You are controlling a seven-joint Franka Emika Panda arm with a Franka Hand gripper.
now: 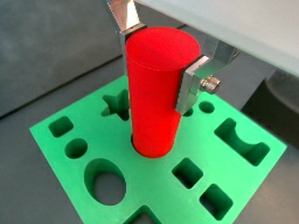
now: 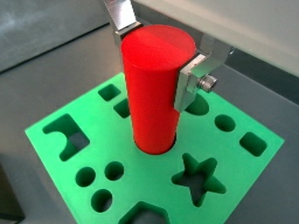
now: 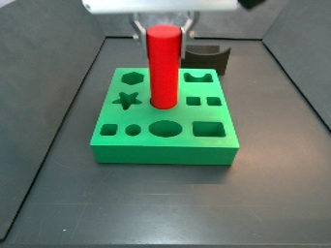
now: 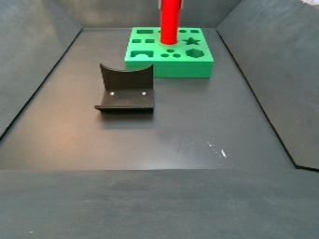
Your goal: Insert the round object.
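The round object, a bright red cylinder (image 1: 158, 92), stands upright with its lower end in a round hole near the middle of the green block (image 1: 152, 188). It shows the same way in both wrist views (image 2: 155, 87) and in both side views (image 3: 163, 68) (image 4: 170, 19). My gripper (image 1: 163, 57) is above the block, its silver fingers (image 1: 193, 83) pressed on either side of the cylinder's top end, also in a wrist view (image 2: 158, 54) and a side view (image 3: 163, 27). The green block (image 3: 162, 147) (image 4: 174, 67) has several other shaped holes.
The dark fixture (image 4: 125, 91) stands on the grey floor apart from the block; in a side view it sits right behind the block (image 3: 207, 56). Dark walls enclose the floor on the sides.
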